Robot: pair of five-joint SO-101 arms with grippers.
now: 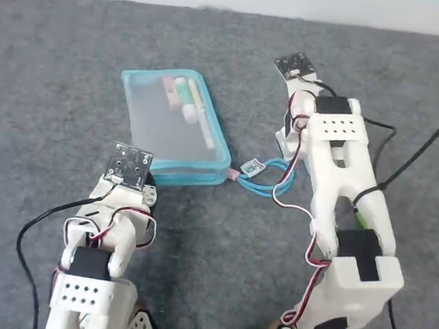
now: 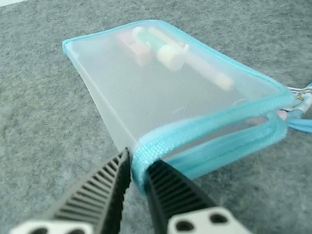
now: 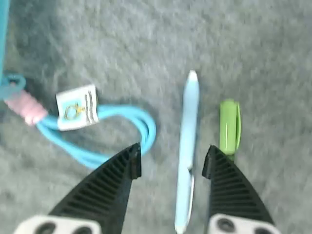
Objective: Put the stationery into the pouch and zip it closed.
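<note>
**Pinned at one corner, two pens to go**

At the left gripper (image 2: pixel 137 163): closed tight on the zip-edge corner of the pouch (image 2: pixel 161 97), probably to anchor it against pulling.

At the right gripper (image 3: pixel 173 152): spread wide astride the pale blue pen (image 3: pixel 187 136), seemingly lined up for a pick, with the green pen (image 3: pixel 229 126) just beside.

Near that, on the grey mat (image 3: pixel 146 39): the blue cord loop (image 3: pixel 146 127), tied toward the zip end.

Inside the pouch: several pieces (image 2: pixel 168 53), blurred by the mesh, hard to count.

Hidden under the arm from above: most of both pens.

Hard to tell how far open the zip is.
</note>
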